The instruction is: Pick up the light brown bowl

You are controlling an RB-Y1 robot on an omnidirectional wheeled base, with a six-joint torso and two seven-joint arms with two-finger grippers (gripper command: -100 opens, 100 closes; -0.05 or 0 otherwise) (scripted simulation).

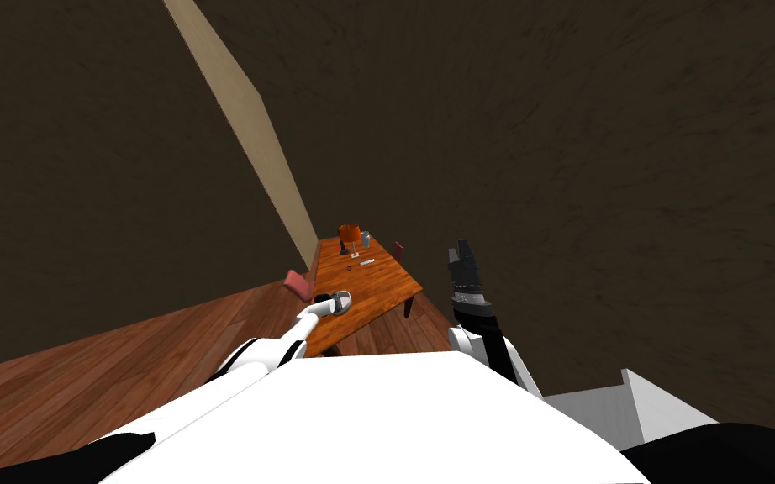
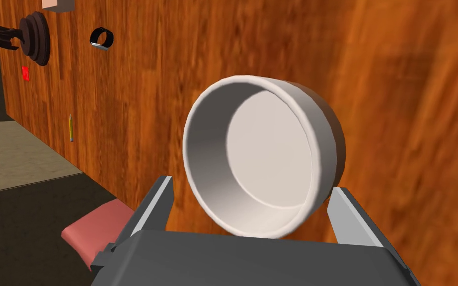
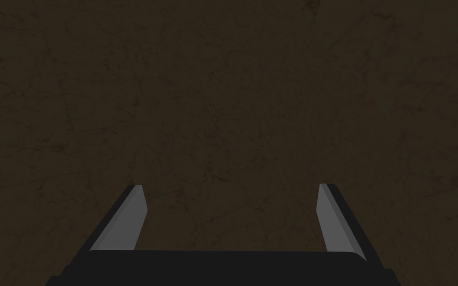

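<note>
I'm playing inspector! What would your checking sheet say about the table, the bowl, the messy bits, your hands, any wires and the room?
Surface: orange-brown wooden table.
Job's things: off-white bowl, upright on the table near the edge by the chair.
Clutter: lamp with an orange shade, black ring, pencil, small red thing, all further along the table.
Grippers: left gripper open, one finger on each side of the bowl; right gripper open, raised beside the table.
Cables: nothing seen.
Surroundings: pink chair, wooden floor, dark brown walls.
</note>
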